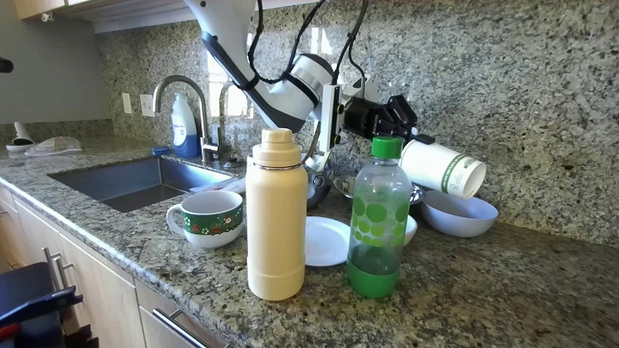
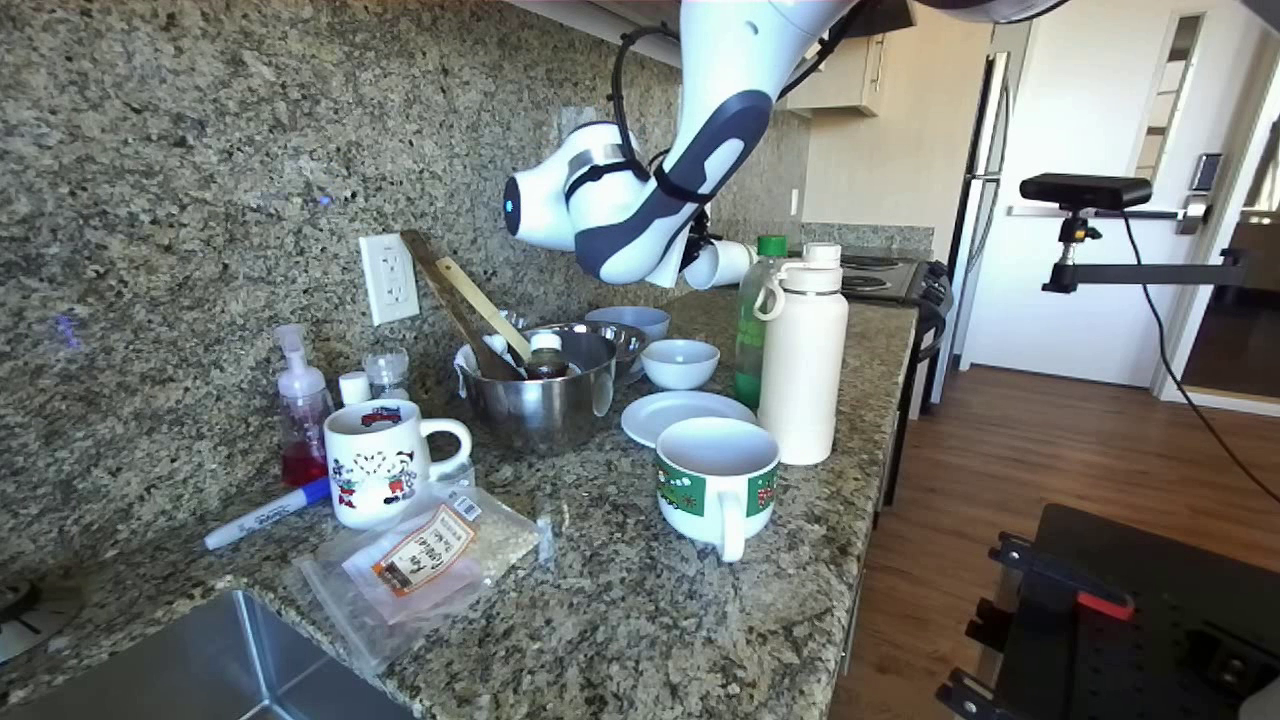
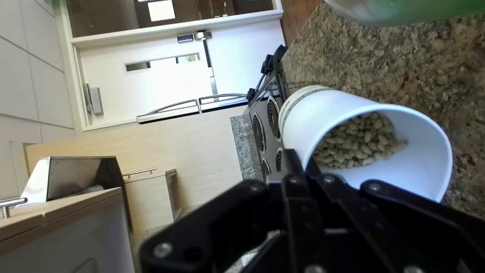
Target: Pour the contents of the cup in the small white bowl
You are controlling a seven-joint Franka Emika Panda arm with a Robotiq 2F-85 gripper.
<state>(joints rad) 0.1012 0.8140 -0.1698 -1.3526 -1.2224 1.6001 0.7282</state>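
My gripper (image 1: 420, 131) is shut on the rim wall of the white cup (image 1: 437, 166), which has a green band. In the wrist view, one finger of the gripper (image 3: 303, 165) is inside the cup (image 3: 333, 110) and one outside. The cup is raised and tilted nearly sideways, its base slightly lower than its mouth. Pale bean-like pieces (image 3: 358, 142) lie inside it. The cup (image 2: 720, 266) also shows in an exterior view. The small white bowl (image 2: 680, 365) stands on the counter beside the plate; in an exterior view the bowl (image 1: 410, 230) is mostly hidden behind the green bottle.
A larger pale bowl (image 1: 459, 215) stands by the backsplash, below the cup in that view. The green bottle (image 1: 377, 217) and cream flask (image 1: 275, 217) stand at the front. A flat plate (image 2: 685, 412), patterned mug (image 2: 715, 485) and metal bowl (image 2: 545, 400) are nearby.
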